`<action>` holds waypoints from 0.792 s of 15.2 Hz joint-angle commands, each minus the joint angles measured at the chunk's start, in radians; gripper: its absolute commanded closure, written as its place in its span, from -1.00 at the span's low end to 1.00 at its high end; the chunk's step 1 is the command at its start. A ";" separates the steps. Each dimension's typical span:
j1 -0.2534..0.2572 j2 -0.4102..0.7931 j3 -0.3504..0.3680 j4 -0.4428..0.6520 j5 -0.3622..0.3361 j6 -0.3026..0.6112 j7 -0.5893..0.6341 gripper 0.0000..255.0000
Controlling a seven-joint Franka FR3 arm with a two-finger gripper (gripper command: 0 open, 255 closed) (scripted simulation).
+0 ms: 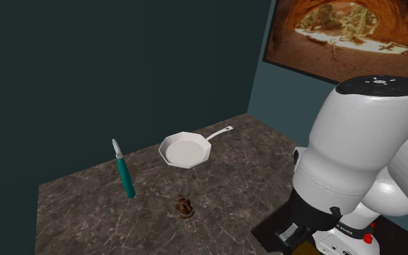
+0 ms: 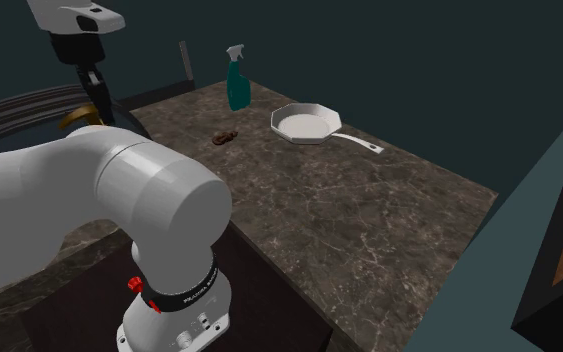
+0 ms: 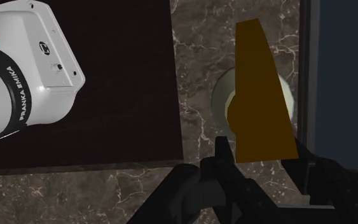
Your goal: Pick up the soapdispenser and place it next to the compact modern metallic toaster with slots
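Observation:
The soap dispenser (image 3: pixel 260 95) is an amber-brown tapered body with a pale round part behind it, over the marbled counter (image 3: pixel 196 76). My black gripper (image 3: pixel 263 149) has a finger against each of its sides, clasping it. In the second exterior view the gripper (image 2: pixel 95 92) hangs at the far left end of the counter, with a bit of the amber dispenser (image 2: pixel 74 120) just below it.
A teal spray bottle (image 1: pixel 125 174) (image 2: pixel 236 80) stands near the counter's far edge. A white pan (image 1: pixel 185 151) (image 2: pixel 307 124) lies beside it, and a small brown lump (image 1: pixel 184 208) (image 2: pixel 224 138) in front. A dark curved rim (image 2: pixel 19 110) lies beside the gripper.

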 commanded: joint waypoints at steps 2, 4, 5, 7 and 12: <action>0.002 -0.001 0.007 -0.006 0.007 0.007 0.000 1.00; 0.002 -0.001 0.007 -0.006 0.007 0.007 0.000 1.00; 0.002 -0.001 0.007 -0.006 0.007 0.007 0.000 1.00; 0.002 -0.001 0.007 -0.006 0.007 0.007 0.000 -1.00; 0.002 -0.001 0.007 -0.006 0.007 0.007 0.000 -1.00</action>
